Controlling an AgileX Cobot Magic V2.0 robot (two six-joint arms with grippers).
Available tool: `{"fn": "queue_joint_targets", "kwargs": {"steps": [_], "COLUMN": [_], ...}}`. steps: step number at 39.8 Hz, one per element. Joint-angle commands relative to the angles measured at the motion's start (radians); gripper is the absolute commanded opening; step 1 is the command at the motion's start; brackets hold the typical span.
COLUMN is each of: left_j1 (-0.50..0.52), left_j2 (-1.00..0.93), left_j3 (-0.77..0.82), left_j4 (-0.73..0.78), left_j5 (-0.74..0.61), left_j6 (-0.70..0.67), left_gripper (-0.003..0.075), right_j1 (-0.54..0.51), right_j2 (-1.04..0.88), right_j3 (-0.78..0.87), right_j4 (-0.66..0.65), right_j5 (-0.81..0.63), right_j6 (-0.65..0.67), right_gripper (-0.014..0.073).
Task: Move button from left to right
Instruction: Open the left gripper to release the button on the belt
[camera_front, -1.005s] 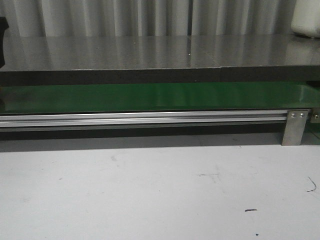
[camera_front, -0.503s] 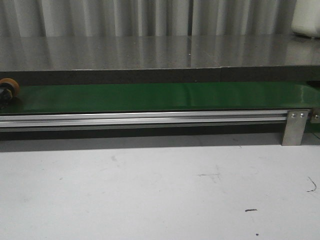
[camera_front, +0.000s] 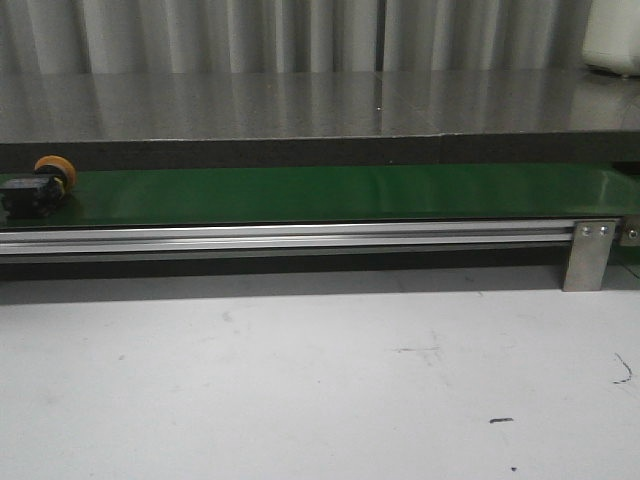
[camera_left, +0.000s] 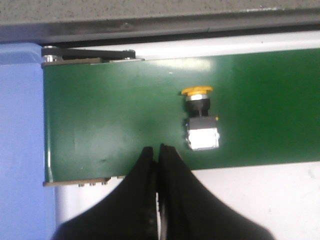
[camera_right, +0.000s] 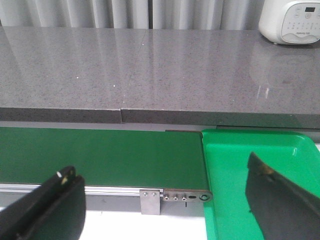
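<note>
The button (camera_front: 40, 188) lies on its side at the far left of the green belt (camera_front: 350, 192), orange-yellow cap toward the back and black body toward the front. In the left wrist view the button (camera_left: 200, 120) rests on the belt (camera_left: 110, 110) just beside my left gripper (camera_left: 156, 148), which is shut with nothing between its fingers and does not touch it. My right gripper (camera_right: 160, 170) hangs open and empty over the belt's right end (camera_right: 100, 152). Neither gripper shows in the front view.
A bright green tray (camera_right: 235, 165) sits against the belt's right end. A blue bin (camera_left: 20, 125) borders the left end. A grey counter (camera_front: 300, 100) runs behind the belt, with a white appliance (camera_right: 292, 20) on it. An aluminium rail (camera_front: 300, 237) and bracket (camera_front: 590, 255) front the belt.
The button came into the front view at the left edge and has moved a little to the right along the belt. A dark shape at the upper left edge is gone.
</note>
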Motion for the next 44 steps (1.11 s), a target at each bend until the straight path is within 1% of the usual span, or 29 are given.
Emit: {"fn": "queue_joint_targets", "kwargs": {"steps": [1, 8, 11, 17, 24, 27, 33, 40, 44], "left_j1": [-0.005, -0.01, -0.01, -0.01, -0.01, -0.01, -0.01, -0.01, -0.01], "left_j2": [-0.166, -0.43, -0.532, -0.73, -0.981, -1.082, -1.244, -1.378, -1.418], "left_j3": [0.112, 0.424, 0.542, 0.767, 0.983, 1.055, 1.149, 1.199, 1.204], "left_j4": [-0.014, -0.02, -0.02, -0.02, -0.02, -0.022, -0.022, -0.022, -0.022], "left_j5": [-0.153, -0.401, -0.478, -0.579, -0.694, -0.719, -0.749, -0.771, -0.777], "left_j6": [-0.006, -0.006, -0.006, 0.009, 0.02, 0.02, 0.02, 0.02, 0.02], "left_gripper": [-0.0021, -0.0021, -0.0021, -0.0021, -0.0021, -0.0021, -0.0021, -0.0021, -0.0021], "right_j1": [-0.007, -0.007, -0.007, -0.007, -0.007, -0.007, -0.007, -0.007, -0.007], "right_j2": [0.016, 0.016, 0.016, 0.016, 0.016, 0.016, 0.016, 0.016, 0.016], "right_j3": [-0.035, -0.035, -0.035, -0.035, -0.035, -0.035, -0.035, -0.035, -0.035], "right_j4": [0.006, 0.006, 0.006, 0.006, 0.006, 0.006, 0.006, 0.006, 0.006], "right_j5": [-0.074, -0.074, -0.074, -0.074, -0.074, -0.074, -0.074, -0.074, -0.074], "right_j6": [-0.012, -0.012, -0.012, -0.012, -0.012, -0.012, -0.012, -0.012, -0.012], "right_gripper": [0.0661, 0.0661, 0.0661, 0.0661, 0.0661, 0.0661, 0.0661, 0.0661, 0.0661]}}
